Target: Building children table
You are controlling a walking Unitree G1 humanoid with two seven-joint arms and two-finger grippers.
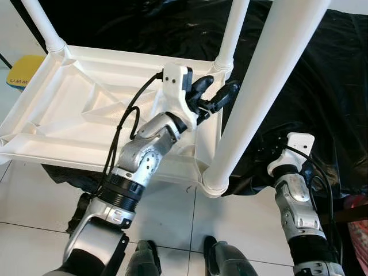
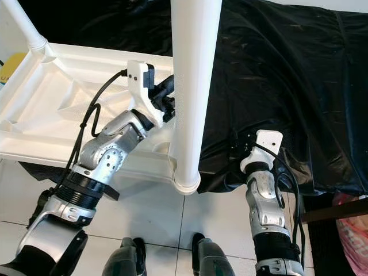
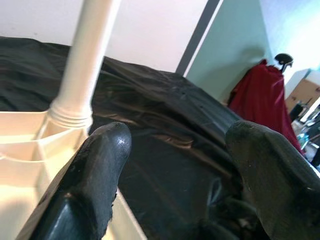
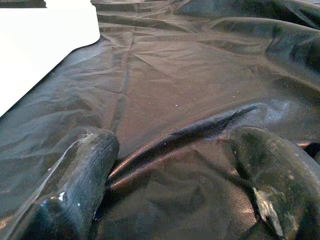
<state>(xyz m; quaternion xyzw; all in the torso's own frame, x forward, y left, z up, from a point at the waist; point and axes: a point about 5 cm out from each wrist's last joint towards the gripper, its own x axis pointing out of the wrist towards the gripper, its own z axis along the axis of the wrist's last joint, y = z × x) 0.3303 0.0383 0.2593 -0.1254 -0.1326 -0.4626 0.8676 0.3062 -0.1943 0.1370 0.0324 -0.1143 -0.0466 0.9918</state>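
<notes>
A white plastic children's table [image 1: 69, 98] lies upside down on a black cloth [image 1: 322, 86], its ribbed underside facing up. White legs stand up from its corners: a near one [image 1: 259, 86], a far right one [image 1: 233, 29] and a far left one [image 1: 43, 26]. My left gripper [image 1: 217, 89] hovers open over the table's right edge, between the two right legs, with nothing between its fingers. In the left wrist view the far right leg [image 3: 90, 55] sits in its ribbed socket beyond one fingertip [image 3: 100, 165]. My right gripper [image 4: 170, 165] is open, low against the black cloth, right of the near leg.
The black cloth drapes down to a white tiled floor [image 1: 167, 213], where my feet [image 1: 178, 259] stand. A yellow object [image 1: 23, 72] lies at the far left. A pink bag [image 1: 359, 230] is at the lower right. A red garment [image 3: 262, 100] hangs in the background.
</notes>
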